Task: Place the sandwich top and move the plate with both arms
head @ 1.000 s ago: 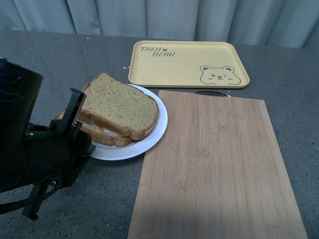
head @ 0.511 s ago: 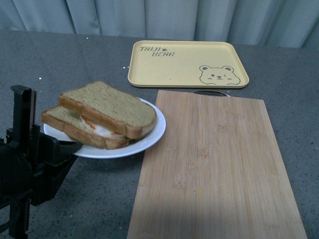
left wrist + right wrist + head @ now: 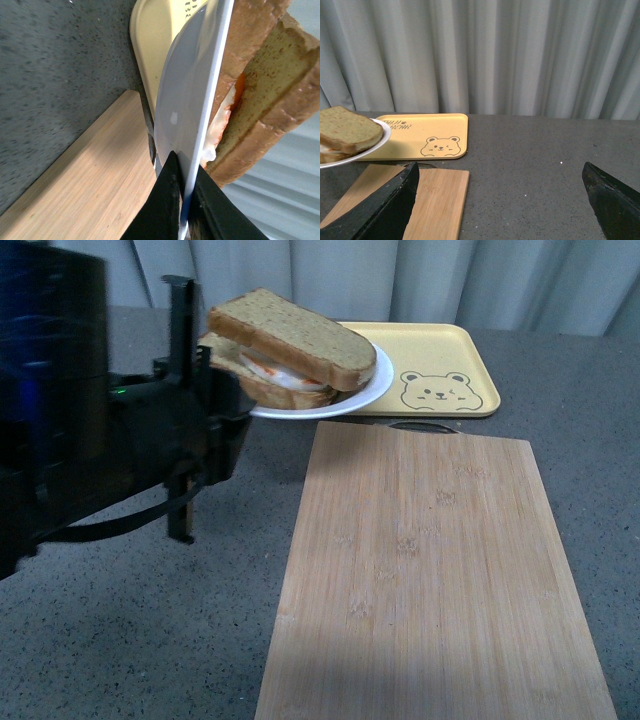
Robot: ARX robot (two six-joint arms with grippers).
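The white plate (image 3: 368, 393) hangs in the air, tilted, over the near edge of the yellow tray. My left gripper (image 3: 220, 382) is shut on its left rim. On the plate lies the sandwich: the sandwich top (image 3: 292, 335) rests on a lower slice with fried egg between. In the left wrist view the plate (image 3: 186, 90) shows edge-on, its rim pinched by my left gripper (image 3: 184, 186), with the sandwich top (image 3: 282, 82) beyond it. My right gripper (image 3: 500, 200) is open and holds nothing, well right of the plate (image 3: 383, 137) and sandwich top (image 3: 344, 129).
A bamboo cutting board (image 3: 430, 570) lies on the grey table at centre right. The yellow bear-printed tray (image 3: 445, 360) sits behind it, partly under the raised plate. Grey curtains (image 3: 495, 55) close off the back. The left arm's black bulk (image 3: 70, 410) fills the left side.
My left arm has lifted the plate with the sandwich off the table and carried it up and away, from beside the board's left edge to above the tray's near edge.
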